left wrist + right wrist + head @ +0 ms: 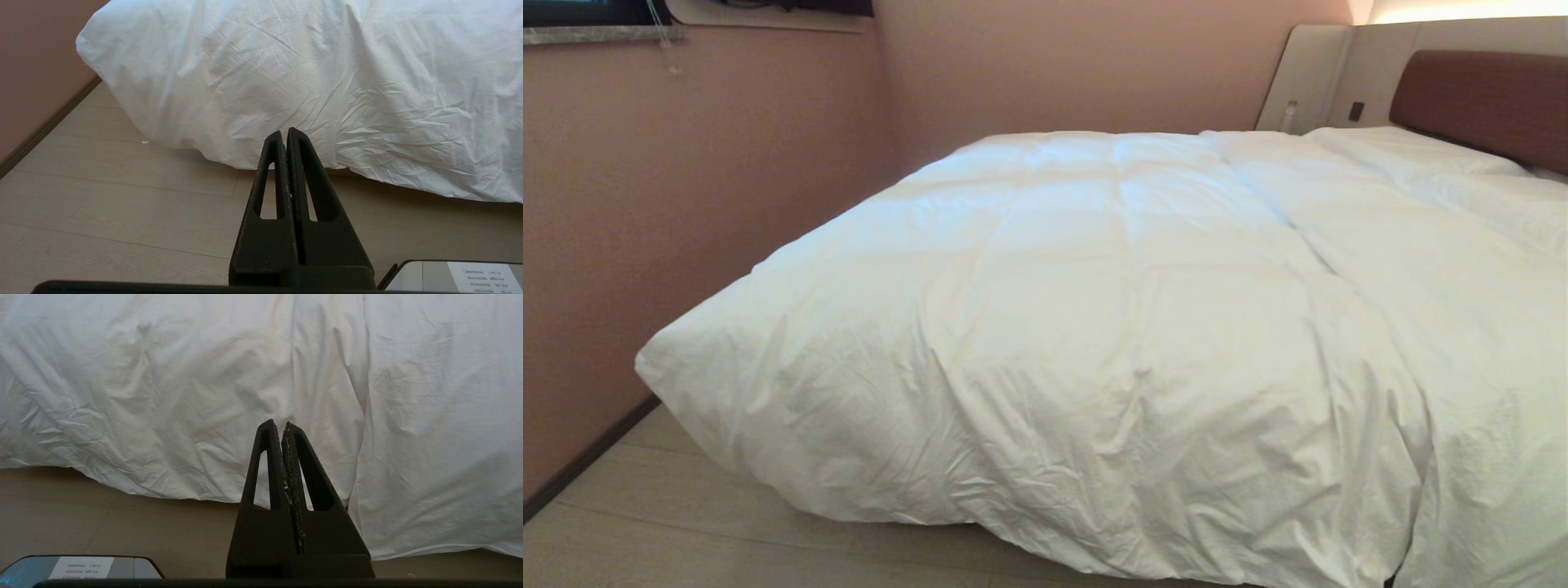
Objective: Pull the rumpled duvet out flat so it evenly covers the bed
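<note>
Duvet: the duvet [1094,310] lies in front of both my tools, spread over the bed [1486,106], with its near edge hanging down close to the floor [122,204].
Left tool: my left tool [285,134] is pinched tight and holds nothing. The duvet's hanging edge is just past its tip, not touching as far as I can see.
Right tool: my right tool [278,426] is pinched tight too, with nothing in it. A long fold of the duvet runs down just ahead of it.
Done so far: I think very little is done. The duvet covers most of the bed, but it is bunched and creased at the near corner.
Left to do: I still need to grab the edge, pull it flat, and make it even on both sides.
Far end: pillows [1413,151] lie far beyond the tools.
</note>
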You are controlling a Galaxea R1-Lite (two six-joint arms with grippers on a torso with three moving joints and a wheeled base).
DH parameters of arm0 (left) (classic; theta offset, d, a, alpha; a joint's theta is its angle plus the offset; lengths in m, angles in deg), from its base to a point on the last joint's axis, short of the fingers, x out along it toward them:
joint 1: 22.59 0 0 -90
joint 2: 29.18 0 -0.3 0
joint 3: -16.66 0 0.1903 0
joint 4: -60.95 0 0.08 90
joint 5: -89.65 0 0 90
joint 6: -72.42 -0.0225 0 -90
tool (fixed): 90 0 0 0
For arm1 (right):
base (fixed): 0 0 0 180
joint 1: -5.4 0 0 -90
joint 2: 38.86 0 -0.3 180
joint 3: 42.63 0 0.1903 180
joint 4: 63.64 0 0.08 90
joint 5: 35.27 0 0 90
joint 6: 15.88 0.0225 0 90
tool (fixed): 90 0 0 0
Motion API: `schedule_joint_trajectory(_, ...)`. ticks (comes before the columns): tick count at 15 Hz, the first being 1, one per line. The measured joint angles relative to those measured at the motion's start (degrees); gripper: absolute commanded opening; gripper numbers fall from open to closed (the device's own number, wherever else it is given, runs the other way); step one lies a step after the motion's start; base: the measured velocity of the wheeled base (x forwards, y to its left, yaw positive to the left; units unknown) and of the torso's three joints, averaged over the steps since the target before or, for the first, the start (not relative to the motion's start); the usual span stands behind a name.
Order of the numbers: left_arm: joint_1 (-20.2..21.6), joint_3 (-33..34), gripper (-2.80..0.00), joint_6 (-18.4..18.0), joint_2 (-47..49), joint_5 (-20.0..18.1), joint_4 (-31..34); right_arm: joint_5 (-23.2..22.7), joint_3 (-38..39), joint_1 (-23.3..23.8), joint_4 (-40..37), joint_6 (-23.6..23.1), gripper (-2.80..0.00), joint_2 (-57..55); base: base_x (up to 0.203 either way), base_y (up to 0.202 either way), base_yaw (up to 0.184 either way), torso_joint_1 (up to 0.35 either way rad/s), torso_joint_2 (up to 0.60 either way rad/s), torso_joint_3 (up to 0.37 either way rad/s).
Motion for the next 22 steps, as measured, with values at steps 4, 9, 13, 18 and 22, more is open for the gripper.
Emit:
schedule_joint_trajectory(4,-0.02,0.02,-2.80,0.06,0.00,-0.10,0.02,0.00,-0.02,0.00,0.00,-0.05,-2.80,0.00,0.000,0.000,0.000,0.000,0.00,0.000)
schedule_joint_trajectory(9,-0.05,0.05,-2.80,0.15,0.00,-0.18,0.01,0.00,-0.04,0.00,0.00,-0.01,-2.80,0.00,0.000,0.000,0.000,0.000,0.00,0.000)
schedule_joint_trajectory(13,-0.10,0.05,-2.80,0.13,0.00,-0.20,0.02,0.00,-0.04,0.00,-0.01,-0.01,-2.80,0.00,0.000,0.000,0.000,0.000,0.00,0.000)
schedule_joint_trajectory(18,-0.07,0.05,-2.80,0.12,0.00,-0.11,-0.01,0.02,-0.02,0.02,-0.02,-0.02,-2.80,0.00,0.001,0.089,-0.002,0.001,0.00,0.002)
schedule_joint_trajectory(22,-0.07,0.05,-2.80,0.12,0.00,-0.10,0.02,0.00,-0.04,0.00,0.01,0.00,-2.80,0.00,0.000,0.195,0.000,0.004,0.01,0.002)
